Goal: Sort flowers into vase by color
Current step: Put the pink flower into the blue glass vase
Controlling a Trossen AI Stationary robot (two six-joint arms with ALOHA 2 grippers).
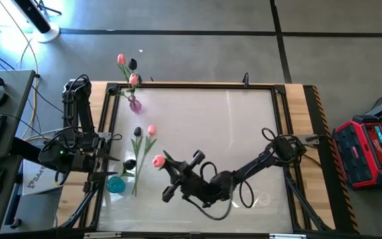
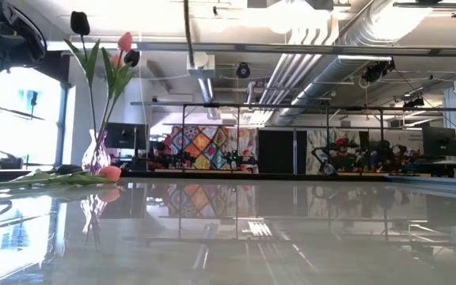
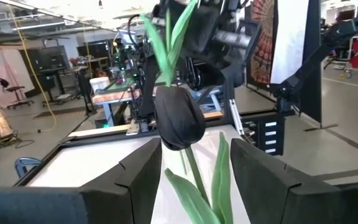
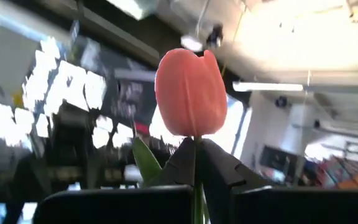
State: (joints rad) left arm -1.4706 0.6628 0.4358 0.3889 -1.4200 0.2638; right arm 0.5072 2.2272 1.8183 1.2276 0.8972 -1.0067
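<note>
Only one gripper carries a tulip. The right gripper (image 1: 166,166), jaws closed tight on the stem, holds a pink tulip (image 4: 190,93) above the surface (image 1: 244,133) near its left-centre. The left gripper (image 1: 115,166), at the left edge, has its jaws partly open just short of a dark tulip (image 3: 178,116); they do not press its stem. Pink and dark tulips stand in the purple vase (image 1: 135,104), others lying between.

Two dark, jointed robot arms of matte black links, left arm (image 1: 78,126) and right arm (image 1: 244,174), carry looping black cables; blunt, flat-faced black fingers (image 3: 135,180).
</note>
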